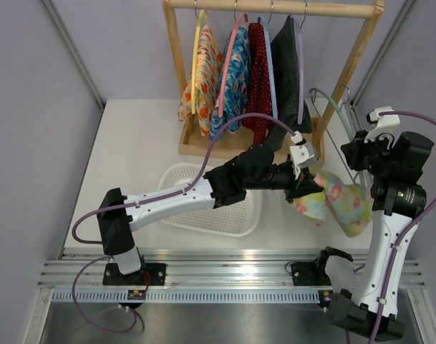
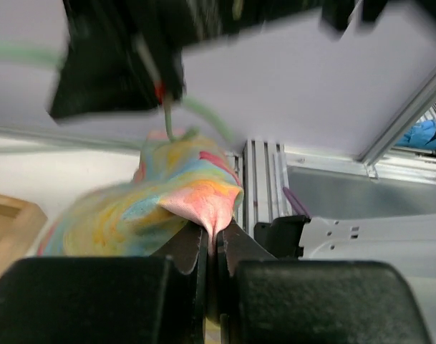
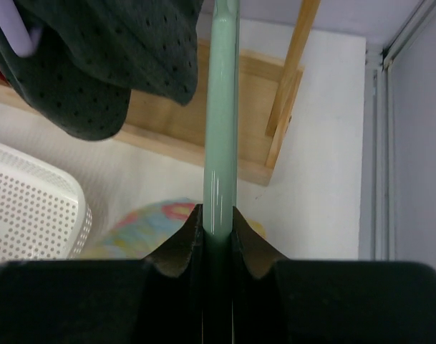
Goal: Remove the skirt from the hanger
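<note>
The skirt is pastel, with pink, yellow and blue patches, and hangs at the right between the two arms. My left gripper is shut on a pinched fold of the skirt at its left edge. My right gripper is shut on the pale green hanger, whose bar runs up between the jaws. The hanger's green wire arcs up toward the rack's right post. The skirt shows below the hanger in the right wrist view.
A wooden rack at the back holds several garments on hangers, with a black one nearest the right. A white perforated basket lies on the table under the left arm. The aluminium rail runs along the near edge.
</note>
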